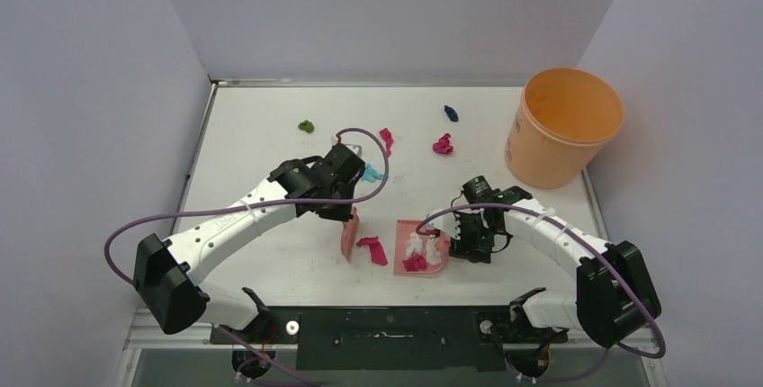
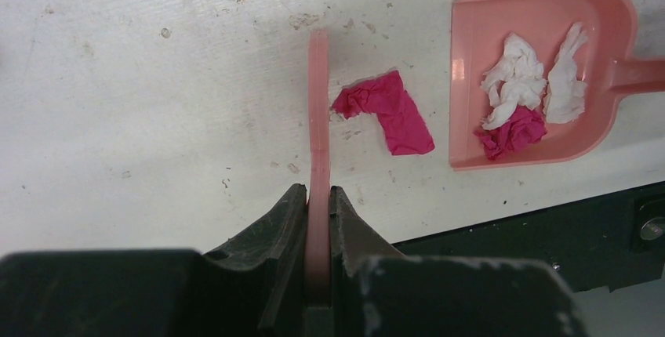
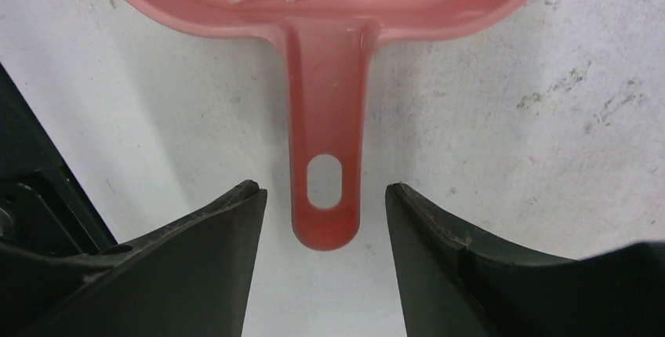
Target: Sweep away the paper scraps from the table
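My left gripper (image 1: pixel 347 210) is shut on the pink hand brush (image 1: pixel 349 236), held on edge on the table (image 1: pixel 261 139). In the left wrist view the brush (image 2: pixel 317 110) stands just left of a magenta paper scrap (image 2: pixel 387 111), which also shows in the top view (image 1: pixel 372 249). The pink dustpan (image 1: pixel 402 232) lies to its right and holds two white scraps (image 2: pixel 514 78) and a magenta one (image 2: pixel 514 135). My right gripper (image 3: pixel 323 190) is open, its jaws on either side of the end of the dustpan handle (image 3: pixel 325 110) without touching it. Loose scraps lie farther back: cyan (image 1: pixel 371 174), green (image 1: pixel 306 126), magenta (image 1: pixel 387 138) (image 1: pixel 442 145), dark blue (image 1: pixel 451 113).
An orange bucket (image 1: pixel 562 130) stands at the back right corner of the table. Grey walls close in the back and both sides. The black mounting rail (image 1: pixel 387 326) runs along the near edge, close in front of the dustpan.
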